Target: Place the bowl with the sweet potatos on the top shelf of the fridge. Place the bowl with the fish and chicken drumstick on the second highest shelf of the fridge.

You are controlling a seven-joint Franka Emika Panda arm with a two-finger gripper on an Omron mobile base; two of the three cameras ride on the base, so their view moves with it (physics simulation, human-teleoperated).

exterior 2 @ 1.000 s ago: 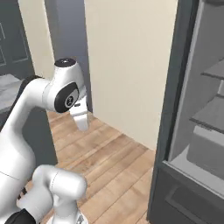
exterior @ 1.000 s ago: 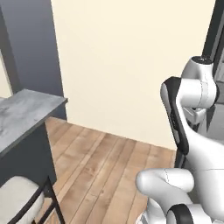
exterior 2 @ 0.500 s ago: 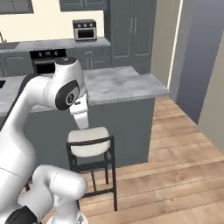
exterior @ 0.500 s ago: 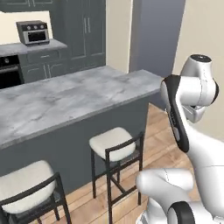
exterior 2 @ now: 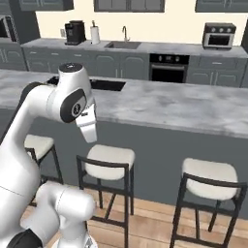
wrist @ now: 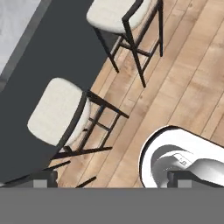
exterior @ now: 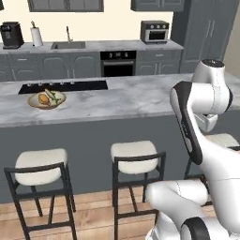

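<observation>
On the left part of the grey island counter (exterior: 126, 101) sits a shallow tan bowl (exterior: 46, 100) holding the green fish (exterior: 53, 96) and the orange chicken drumstick (exterior: 43, 98). My gripper (exterior 2: 90, 137) hangs pointing down from the folded arm, well short of the island and above the stools. In the hand view the gripper (wrist: 112, 181) is open, its fingertips (wrist: 42, 180) set wide apart with nothing between them, over the wooden floor. The bowl with the sweet potatos and the fridge are out of view.
Bar stools (exterior: 40, 167) (exterior: 135, 153) (exterior 2: 213, 173) line the near side of the island, between me and the counter. A back counter carries a sink (exterior: 68, 45), a coffee machine (exterior: 11, 34) and a toaster oven (exterior: 154, 31), with an oven (exterior: 118, 63) below. Tall grey cabinets (exterior: 206, 33) stand at the right.
The whole scene has swung as the base turned: a wall and open fridge a second ago, now the kitchen island. The arm keeps its folded pose and the gripper stays open.
</observation>
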